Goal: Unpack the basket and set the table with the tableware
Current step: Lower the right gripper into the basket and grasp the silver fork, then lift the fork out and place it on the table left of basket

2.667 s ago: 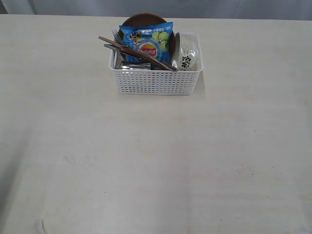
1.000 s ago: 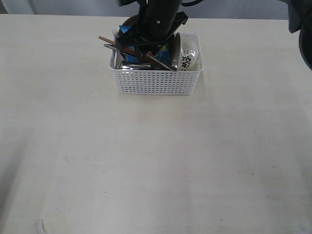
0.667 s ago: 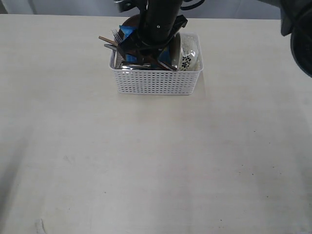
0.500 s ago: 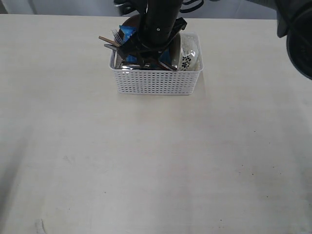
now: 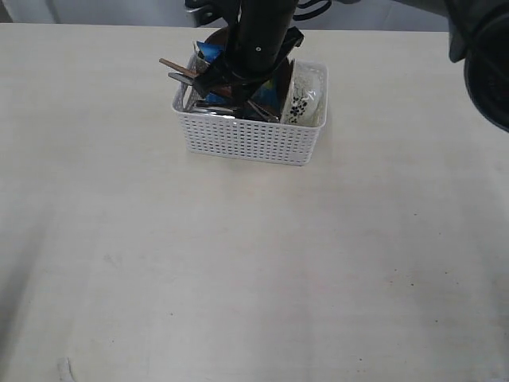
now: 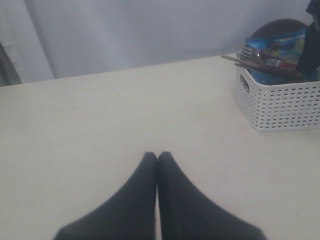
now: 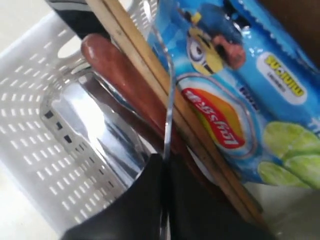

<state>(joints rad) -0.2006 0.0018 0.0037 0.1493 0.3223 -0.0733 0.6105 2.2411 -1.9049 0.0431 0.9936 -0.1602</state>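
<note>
The white basket (image 5: 246, 142) stands at the far middle of the table (image 5: 238, 263). In it are the floral bowl (image 5: 306, 95), a blue snack bag (image 7: 235, 85), the steel cup (image 7: 95, 125), the red-brown spoon (image 7: 120, 75) and the chopsticks (image 7: 150, 65). The brown plate (image 6: 280, 25) stands behind the bag. My right gripper (image 7: 164, 160) reaches down into the basket and is shut on a thin steel utensil handle (image 7: 169, 100); fork or knife I cannot tell. My left gripper (image 6: 157, 156) is shut and empty, held well above bare table well away from the basket (image 6: 280, 105).
The right arm (image 5: 262, 32) covers the basket's middle in the exterior view. Utensil ends (image 5: 171, 68) stick out past the basket's left rim. A grey curtain (image 6: 150, 30) hangs behind the table's far edge.
My right gripper has closed on the steel handle inside the basket. The basket has shifted and turned a little, its front right corner now nearer.
</note>
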